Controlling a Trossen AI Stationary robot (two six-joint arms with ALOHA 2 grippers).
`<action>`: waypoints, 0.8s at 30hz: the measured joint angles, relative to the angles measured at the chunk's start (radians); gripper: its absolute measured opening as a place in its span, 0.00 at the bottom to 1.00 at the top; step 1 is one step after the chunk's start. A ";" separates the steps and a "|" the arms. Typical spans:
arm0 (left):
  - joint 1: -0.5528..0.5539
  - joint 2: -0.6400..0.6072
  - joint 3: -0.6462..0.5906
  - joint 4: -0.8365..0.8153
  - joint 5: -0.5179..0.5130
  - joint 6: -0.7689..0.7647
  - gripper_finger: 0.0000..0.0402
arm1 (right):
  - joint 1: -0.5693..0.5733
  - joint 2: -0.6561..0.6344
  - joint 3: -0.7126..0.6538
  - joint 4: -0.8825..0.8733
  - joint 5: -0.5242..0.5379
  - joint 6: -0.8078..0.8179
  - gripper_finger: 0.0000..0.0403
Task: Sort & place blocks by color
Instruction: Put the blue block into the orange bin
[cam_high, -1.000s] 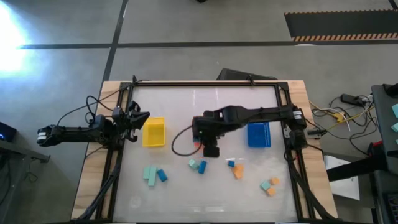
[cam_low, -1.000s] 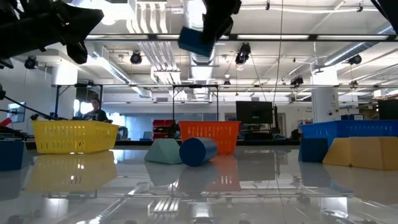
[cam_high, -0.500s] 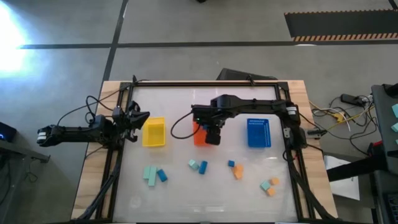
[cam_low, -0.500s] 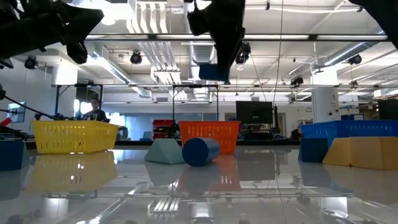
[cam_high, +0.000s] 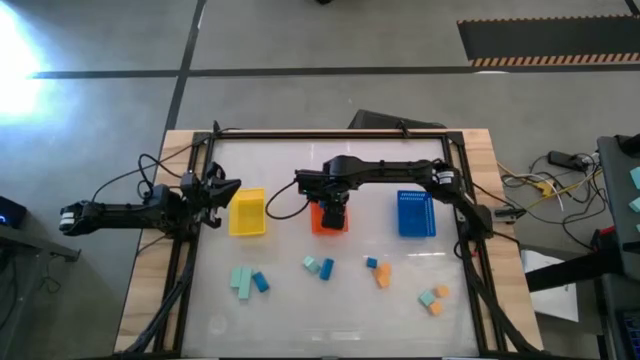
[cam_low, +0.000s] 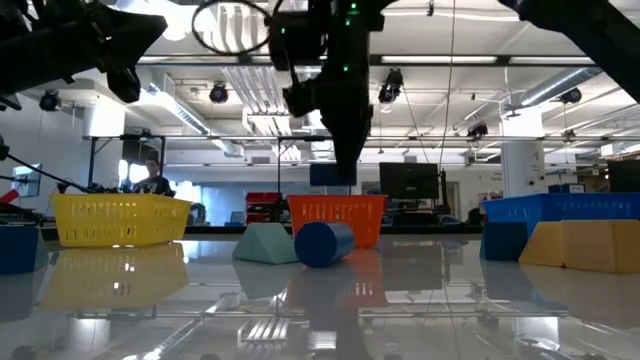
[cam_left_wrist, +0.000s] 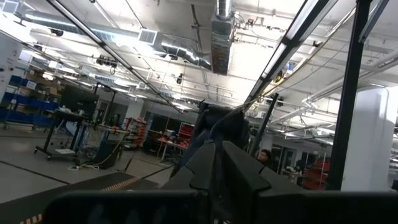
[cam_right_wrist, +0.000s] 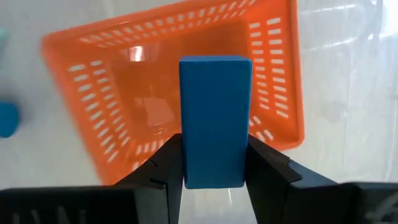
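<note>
Right gripper (cam_right_wrist: 214, 163) has swung from the table centre to hang over the orange basket (cam_high: 328, 220), jaws pinching a blue block (cam_right_wrist: 215, 118) upright. Blue over orange looks like a mismatch; the blue basket (cam_high: 416, 215) sits well apart toward the right arm's base, but I'd expect a release into the orange basket, path clear. Yellow basket (cam_high: 247, 212) near the left gripper (cam_high: 222, 190), parked at the table's edge, jaws shut. Remaining blocks (cam_high: 320, 266) lie loose on the table's near half.
</note>
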 joint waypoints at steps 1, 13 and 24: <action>0.000 0.000 0.000 0.000 0.000 0.000 0.03 | -0.004 0.008 0.000 0.006 0.001 -0.006 0.30; 0.000 0.000 0.000 0.000 0.000 0.000 0.03 | -0.030 0.092 0.000 0.066 0.001 -0.124 0.31; 0.000 0.001 0.000 0.000 0.000 0.000 0.03 | -0.037 0.126 0.000 0.077 -0.001 -0.169 0.42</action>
